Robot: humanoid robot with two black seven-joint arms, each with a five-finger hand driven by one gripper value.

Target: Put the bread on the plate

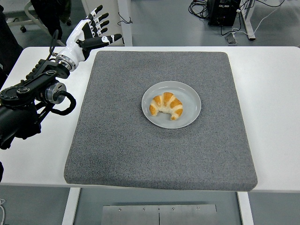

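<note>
A golden croissant lies on the round grey plate, which sits a little right of the middle of the grey mat. My left hand is raised at the mat's far left corner, well away from the plate. Its black-and-white fingers are spread and hold nothing. The black left arm runs down along the table's left side. No right arm shows in this view.
The white table shows bare margins left and right of the mat. Behind the table stand desk legs and cables on the floor. A dark-clothed person is at the top left.
</note>
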